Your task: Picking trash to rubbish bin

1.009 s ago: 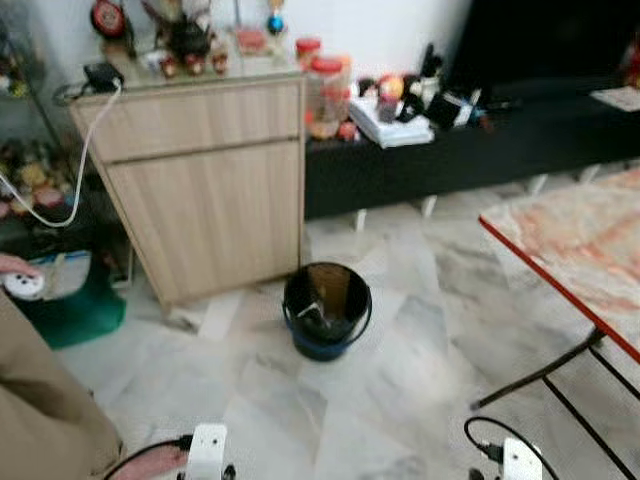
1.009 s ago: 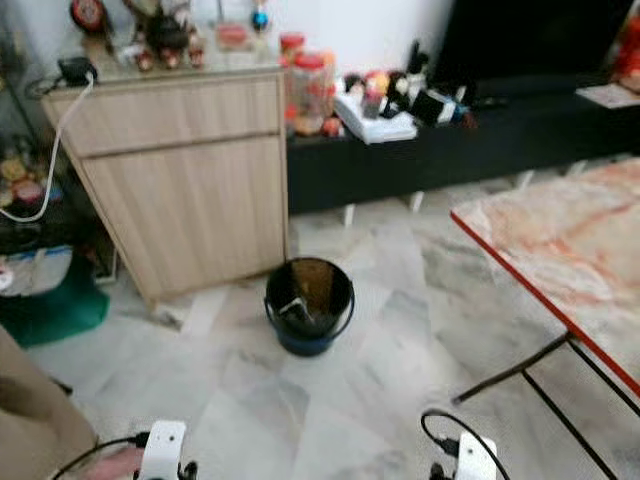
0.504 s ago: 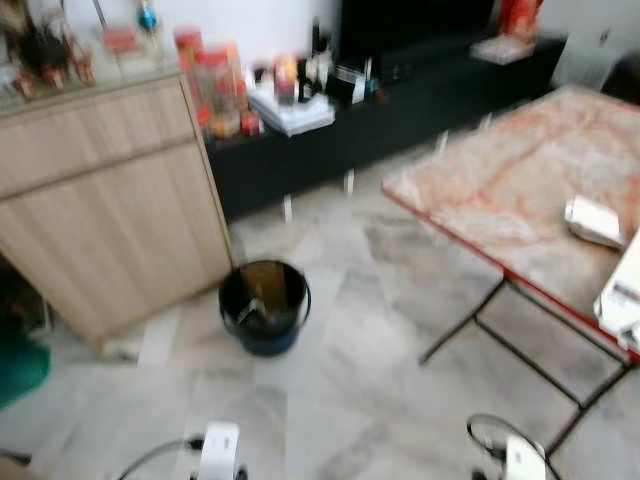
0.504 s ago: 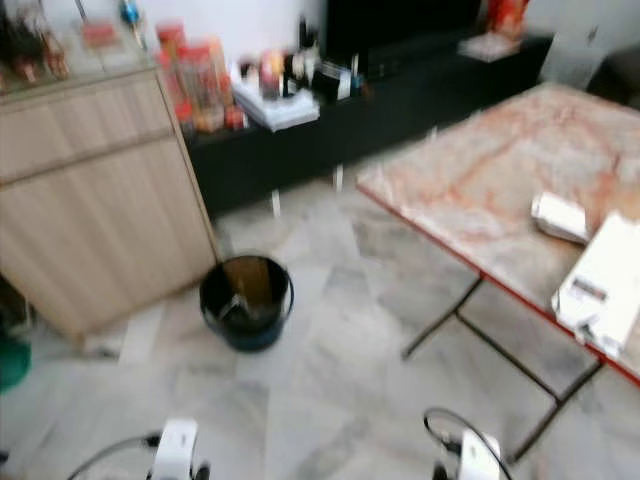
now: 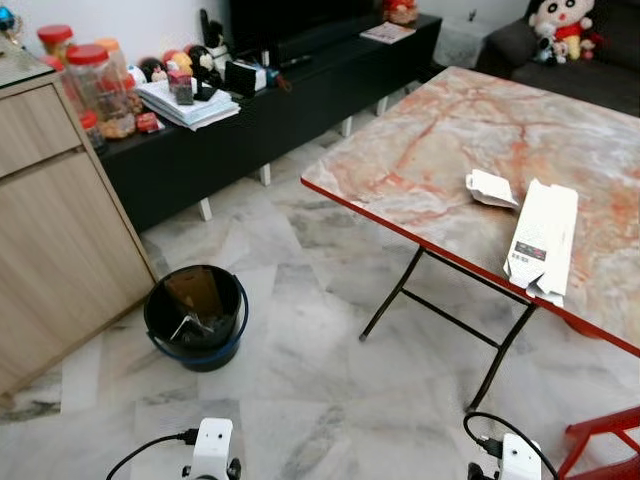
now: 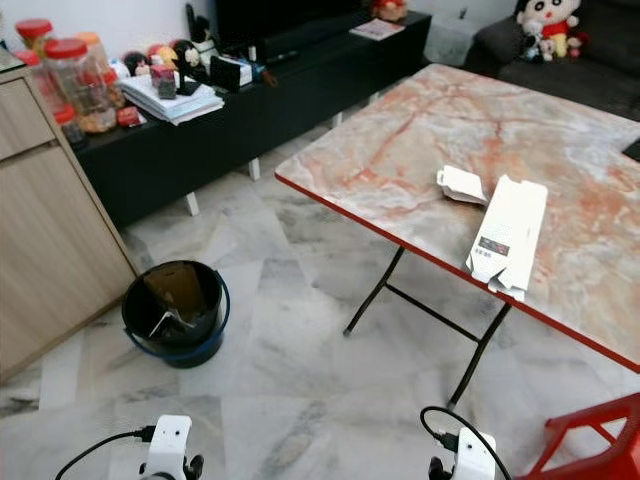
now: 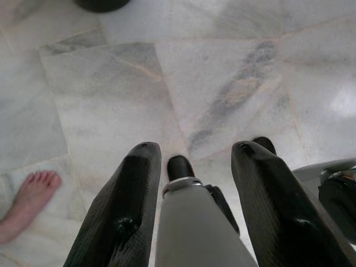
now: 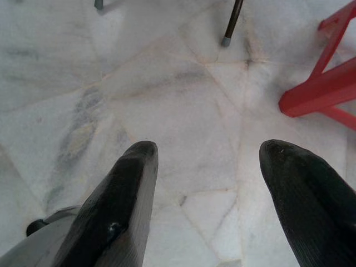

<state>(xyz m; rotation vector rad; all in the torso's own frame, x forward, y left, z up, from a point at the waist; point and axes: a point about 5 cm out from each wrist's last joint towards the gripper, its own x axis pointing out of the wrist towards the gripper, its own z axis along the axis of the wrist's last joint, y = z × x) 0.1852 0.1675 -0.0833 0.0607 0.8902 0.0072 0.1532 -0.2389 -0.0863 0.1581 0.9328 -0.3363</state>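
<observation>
- A light wooden cabinet [image 5: 50, 230] is seen at the far left, with red-lidded jars [image 5: 98, 90] standing beside it on a low black TV console [image 5: 290, 110] that also carries a stack of papers [image 5: 185, 103].
- A black rubbish bin [image 5: 196, 316] with a blue base is set on the marble floor [image 5: 300, 400], just in front of the cabinet's corner and well apart from the table; some trash is already held inside it.
- The left gripper [image 7: 194, 167] is hung low over the floor tiles, its two black fingers [image 7: 125, 211] spread apart with nothing between them; a person's bare foot [image 7: 28, 197] is seen on the floor near it.
- A folding table [image 5: 450, 150] with a reddish marble-pattern top, a red edge and black legs is placed to the right of the bin.
- A crumpled white paper [image 5: 490, 188] is laid on the table near its front edge.
- Just beside that paper, a flattened white carton [image 5: 543, 238] is laid flat, its long axis running from the table's front edge toward the far side, with the torn end pointed at the robot.
- The right gripper [image 8: 208, 167] is held over the floor near a table leg [image 8: 232, 22] and a red stool [image 8: 322, 89], its fingers [image 8: 119, 200] set wide apart and empty.
- A plush toy [image 5: 553, 22] is sat on a dark sofa [image 5: 600, 70] at the far right.
</observation>
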